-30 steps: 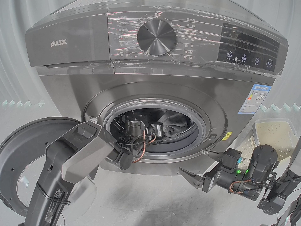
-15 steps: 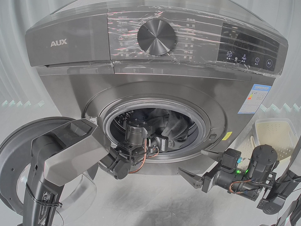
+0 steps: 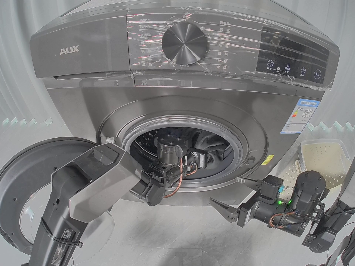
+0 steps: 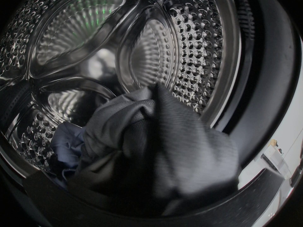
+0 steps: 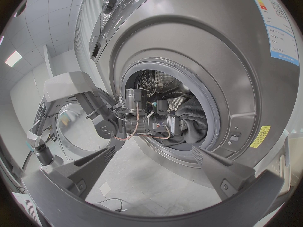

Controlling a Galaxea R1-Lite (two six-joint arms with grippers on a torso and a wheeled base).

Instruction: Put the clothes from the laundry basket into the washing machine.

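Because the left pincer [image 3: 202,159] is pushed into the round mouth of the washing machine [image 3: 111,104] and a dark cloth [image 4: 164,148] hides its tips, I cannot tell if it grips or has let go. The dark cloth sits bunched up at the front edge of the drum [image 4: 195,48], low on the right side. A smaller blue cloth [image 4: 68,142] lies deeper on the drum's floor.

I think the dark cloth is soft, light and floppy, so it may slip out over that front edge. The thick fold on top of the heap looks like the best place to pinch it.

Out in front, below the mouth, the right pincer [image 3: 226,191] hangs wide open with nothing in it. The laundry basket [image 3: 325,159] stands by the machine's right side.
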